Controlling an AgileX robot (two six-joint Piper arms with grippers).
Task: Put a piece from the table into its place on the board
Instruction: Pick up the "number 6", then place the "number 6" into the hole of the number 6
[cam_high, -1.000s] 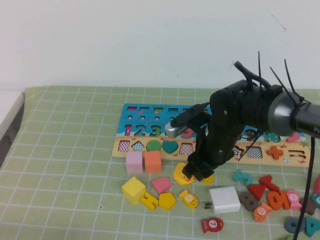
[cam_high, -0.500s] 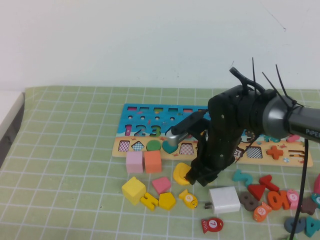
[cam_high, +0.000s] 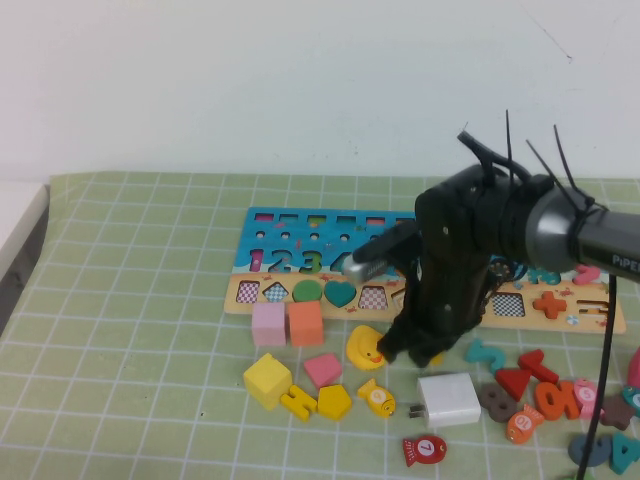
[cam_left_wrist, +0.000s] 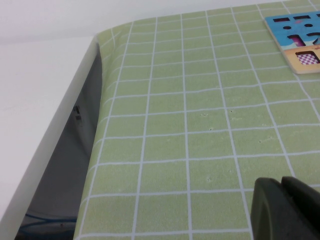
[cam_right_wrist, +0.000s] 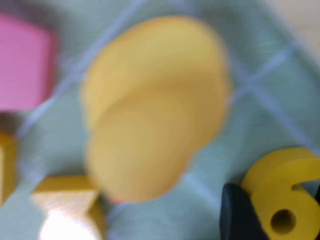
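Observation:
The piece, a small yellow "6" (cam_right_wrist: 280, 200), stands between the fingers of my right gripper (cam_right_wrist: 275, 212), which is shut on it low over the table's green grid mat (cam_high: 150, 300). In the high view my right gripper (cam_high: 412, 353) is just right of the yellow rubber duck (cam_high: 364, 348), in front of the board (cam_high: 270, 215), and a bit of the yellow piece (cam_high: 432, 357) shows beside it. The duck (cam_right_wrist: 155, 105) fills the right wrist view, blurred. My left gripper (cam_left_wrist: 287, 210) is shut and empty over bare mat near the table's left edge, with a corner of the board (cam_left_wrist: 295, 30) beyond.
A white charger (cam_high: 448, 398) lies just in front of the right gripper. Pink (cam_high: 268, 323), orange (cam_high: 305, 322) and yellow (cam_high: 267, 379) cubes, a yellow pentagon (cam_high: 334, 401) and a fish (cam_high: 377, 397) lie to the left. Several numerals (cam_high: 540, 390) lie to the right.
My right gripper has shifted a little to the right, away from the duck, so more of the duck shows. The left arm has not visibly moved.

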